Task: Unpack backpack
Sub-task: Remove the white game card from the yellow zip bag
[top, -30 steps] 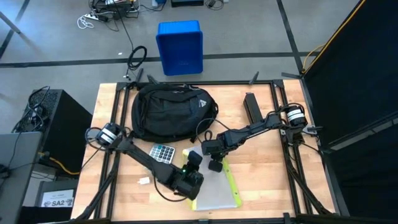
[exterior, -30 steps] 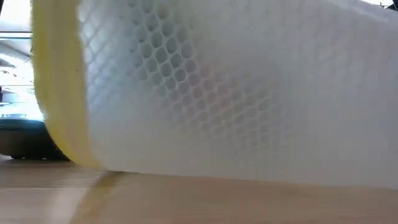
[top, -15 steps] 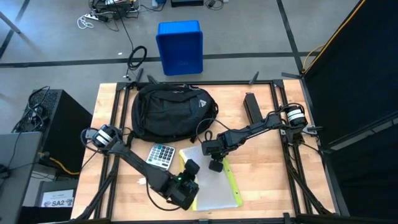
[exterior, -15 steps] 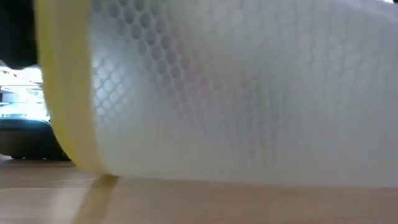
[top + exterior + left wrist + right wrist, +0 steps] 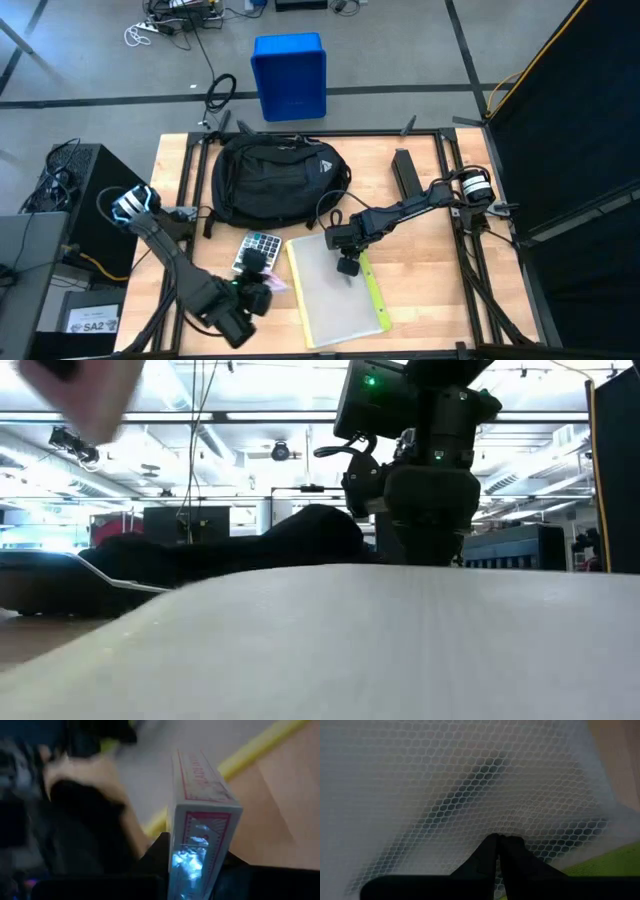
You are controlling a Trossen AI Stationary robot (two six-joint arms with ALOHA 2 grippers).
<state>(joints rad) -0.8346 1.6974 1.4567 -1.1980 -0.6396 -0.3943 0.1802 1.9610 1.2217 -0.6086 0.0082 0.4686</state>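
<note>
Your backpack [image 5: 277,180] looks soft and floppy, so take it by a strap, while the left gripper [image 5: 258,287] jaws clamp a card box [image 5: 200,815] and the right gripper [image 5: 347,266] jaws are closed on the mesh pouch [image 5: 335,292].

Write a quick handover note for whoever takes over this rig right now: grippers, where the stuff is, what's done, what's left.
Left gripper: shut on a card box, near the table's front-left, beside the calculator.
Right gripper: fingers shut, tips down on the mesh pouch, which lies flat at the front centre.
Backpack: at the back of the table, in neither gripper.
Done: pouch and calculator are out on the table, card box is in the left gripper.
Left: set the card box down; whether anything remains inside the backpack cannot be seen.
</note>
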